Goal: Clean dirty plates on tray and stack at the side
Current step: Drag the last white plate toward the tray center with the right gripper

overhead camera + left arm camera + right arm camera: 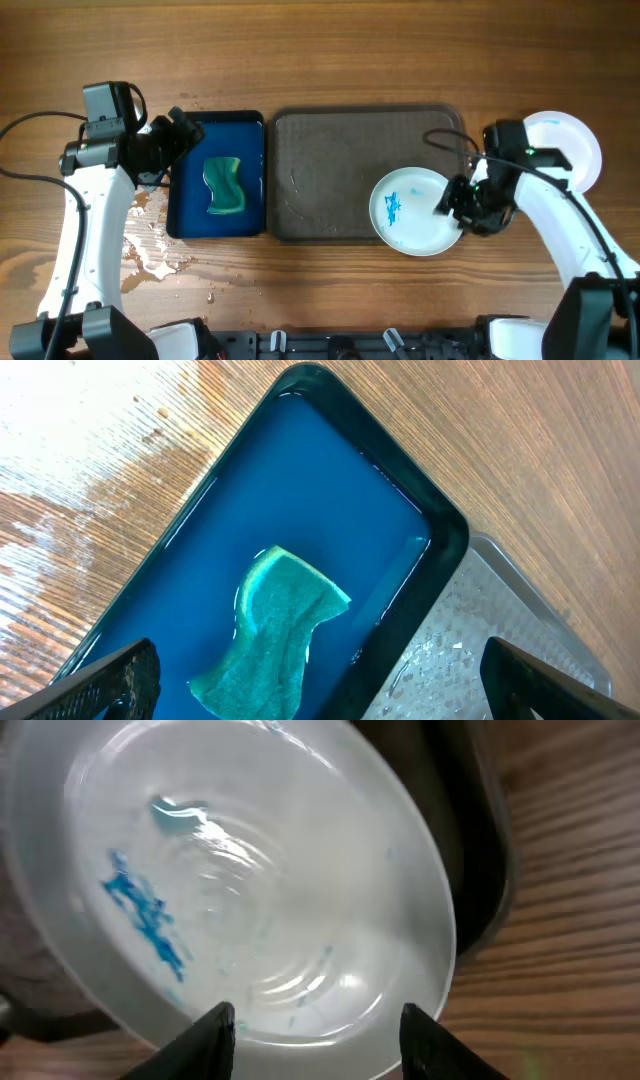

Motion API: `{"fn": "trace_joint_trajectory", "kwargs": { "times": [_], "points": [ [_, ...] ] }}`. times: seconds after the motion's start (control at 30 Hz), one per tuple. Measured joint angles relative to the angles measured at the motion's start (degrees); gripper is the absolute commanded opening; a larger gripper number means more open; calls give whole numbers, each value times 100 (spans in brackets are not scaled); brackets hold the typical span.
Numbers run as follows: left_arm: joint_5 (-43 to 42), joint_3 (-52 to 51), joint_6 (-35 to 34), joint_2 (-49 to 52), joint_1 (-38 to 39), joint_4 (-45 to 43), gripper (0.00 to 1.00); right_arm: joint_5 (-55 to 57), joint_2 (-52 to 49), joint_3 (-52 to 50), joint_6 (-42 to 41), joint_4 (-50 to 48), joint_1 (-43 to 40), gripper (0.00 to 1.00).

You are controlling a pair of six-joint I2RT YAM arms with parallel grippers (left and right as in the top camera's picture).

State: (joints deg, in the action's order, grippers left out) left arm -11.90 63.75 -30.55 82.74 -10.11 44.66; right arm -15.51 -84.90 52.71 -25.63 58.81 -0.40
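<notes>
While checking the overhead view, found left gripper (332, 682) hanging over the far left corner of the small blue tray (215, 118), fingers spread wide with nothing between them. Saw green sponge (226, 186) lying flat inside that tray, on a wet-looking floor. Noted water splashes (150, 255) on the wooden table (330, 50) just left of it. Found big brown tray (320, 170) just beside the blue one's right side, droplets on its surface. Spotted one dirty plate (412, 212), white with blue smears left of centre, sitting at that tray's near right corner and lapping over the near rim. Noted concentric ridges and a wet sheen on that plate's face up close. Found right gripper (318, 1035) at the plate's right edge, fingers (215, 1035) apart and straddling a stretch of the rim, clamped on nothing; could not tell whether touching the plate. Saw second white plate (572, 150) off the tray on the table at far right, partly hidden by the right arm (545, 215); could not tell clean from dirty, nor one plate from a stack.
</notes>
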Motion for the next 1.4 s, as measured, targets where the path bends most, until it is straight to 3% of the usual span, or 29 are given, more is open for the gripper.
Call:
{"fn": "trace_joint_trajectory", "kwargs": {
  "times": [0.2,0.37,0.43,0.53,0.6,0.73,0.8,0.83,0.93,1.03,1.07,1.1,1.2,1.23,1.27,1.4],
  "points": [
    [0,0,0,0,0,0,100,595,131,457,-264,1005,0,60],
    [0,0,0,0,0,-4,100,697,144,-592,-481,13,0,55],
    [0,0,0,0,0,-4,100,590,157,-868,-501,-540,0,49],
    [0,0,0,0,0,-9,100,494,157,-953,-544,-942,0,27],
    [0,0,0,0,0,-9,100,461,157,-955,-573,-1029,0,20],
    [0,0,0,0,0,-7,100,437,157,-1067,-586,-1331,0,18],
    [0,0,0,0,0,9,100,433,144,-1209,-586,-1591,0,5],
    [2,0,0,0,0,9,100,411,111,-1298,-603,-1757,0,5],
    [2,0,35,0,0,28,88,131,7,-1473,-603,-2380,-4,4],
    [0,0,197,0,0,81,46,63,-2,-1475,-516,-2446,-4,5],
    [2,0,264,0,0,120,41,13,-11,-1473,-404,-2487,-4,5],
    [0,0,323,0,0,142,42,-24,-35,-1451,-310,-2487,-4,5],
    [-2,0,649,0,72,262,58,-323,-81,-1207,50,-2503,0,5],
    [2,0,776,22,166,284,70,-415,-81,-1119,131,-2507,17,5],
    [0,0,872,129,326,286,76,-492,-81,-1088,175,-2538,127,5],
    [0,0,986,935,922,286,76,-549,-83,-1088,195,-2542,610,5]
  ]
}}
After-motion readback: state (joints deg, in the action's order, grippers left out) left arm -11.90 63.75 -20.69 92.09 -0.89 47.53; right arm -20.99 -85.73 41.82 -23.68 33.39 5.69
